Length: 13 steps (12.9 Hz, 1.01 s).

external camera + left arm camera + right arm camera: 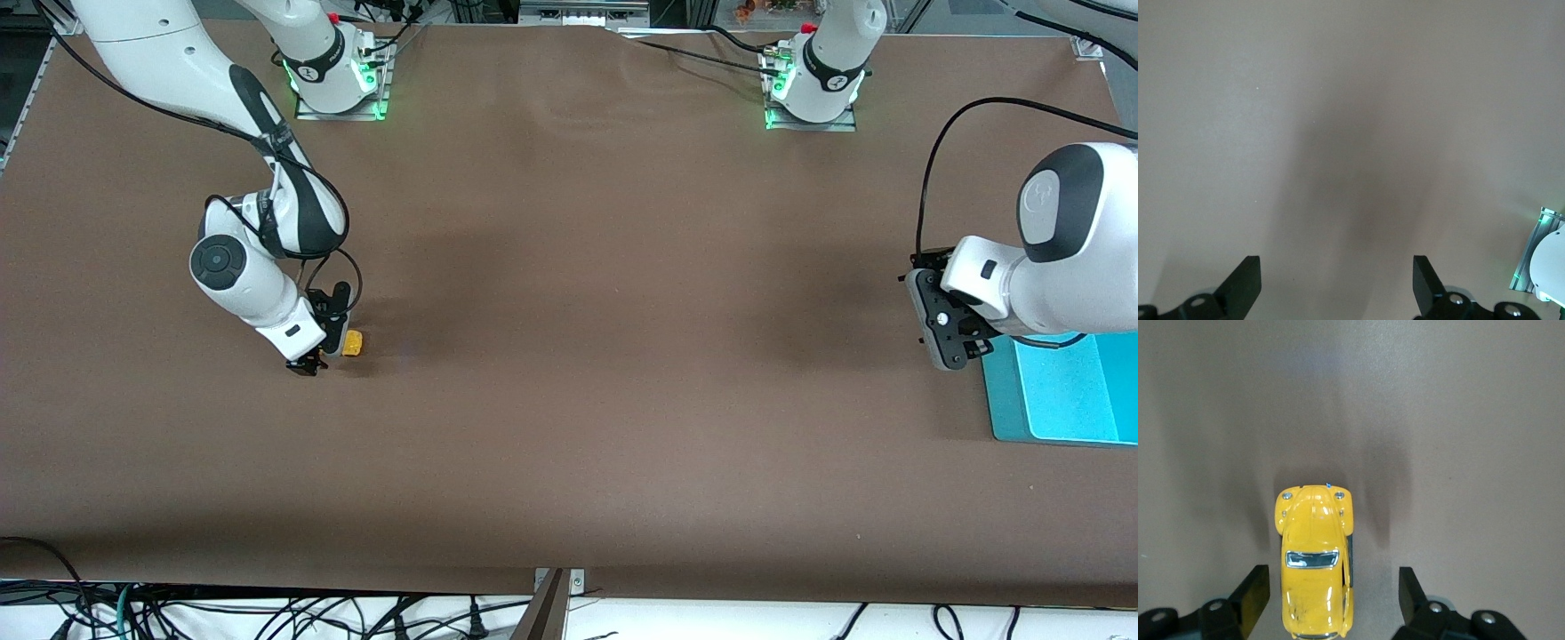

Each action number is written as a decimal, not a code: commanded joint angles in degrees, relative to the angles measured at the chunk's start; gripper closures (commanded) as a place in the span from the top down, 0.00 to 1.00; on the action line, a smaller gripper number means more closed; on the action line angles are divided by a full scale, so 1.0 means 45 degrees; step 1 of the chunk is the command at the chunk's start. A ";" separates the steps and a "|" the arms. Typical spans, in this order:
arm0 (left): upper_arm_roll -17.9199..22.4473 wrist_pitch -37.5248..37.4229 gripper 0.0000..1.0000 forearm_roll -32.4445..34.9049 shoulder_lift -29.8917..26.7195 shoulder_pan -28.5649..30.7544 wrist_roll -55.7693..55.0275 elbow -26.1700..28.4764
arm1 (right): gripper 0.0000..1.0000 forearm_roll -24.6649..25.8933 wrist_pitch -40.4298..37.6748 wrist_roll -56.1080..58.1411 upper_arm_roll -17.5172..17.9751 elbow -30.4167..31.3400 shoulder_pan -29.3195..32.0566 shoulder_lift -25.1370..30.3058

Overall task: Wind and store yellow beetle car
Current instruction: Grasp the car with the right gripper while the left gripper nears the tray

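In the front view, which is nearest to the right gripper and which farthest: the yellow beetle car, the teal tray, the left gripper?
1. Yellow beetle car: right beside the right gripper.
2. Left gripper: toward the left arm's end of the table.
3. Teal tray: just past the left gripper.

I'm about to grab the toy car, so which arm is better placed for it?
Right. The right gripper is open around the yellow beetle car; the left gripper waits beside the teal tray.
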<state>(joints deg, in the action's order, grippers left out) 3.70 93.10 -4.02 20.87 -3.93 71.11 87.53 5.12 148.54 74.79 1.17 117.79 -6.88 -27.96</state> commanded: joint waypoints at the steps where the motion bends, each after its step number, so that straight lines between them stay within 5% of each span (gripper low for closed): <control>1: -0.0021 0.0170 1.00 0.0210 0.0185 -0.0064 0.0291 -0.0114 | 0.70 -0.0063 0.0234 0.0215 0.0268 0.0231 0.0259 0.0119; 5: -0.0137 0.0386 1.00 0.0151 0.0400 -0.0006 0.0448 -0.0075 | 0.43 -0.0122 0.0176 0.0196 0.0619 0.0251 0.0259 0.0139; 13: -0.0217 0.3684 1.00 0.0132 -0.1317 -0.0045 0.0467 0.3651 | 0.43 -0.0122 0.0098 0.0234 0.0679 0.0251 0.0357 0.0100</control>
<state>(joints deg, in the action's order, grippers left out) 2.95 106.14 -4.02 19.48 -4.12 71.88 97.34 5.02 148.47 74.81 3.20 117.84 -6.62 -27.80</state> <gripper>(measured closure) 0.000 0.568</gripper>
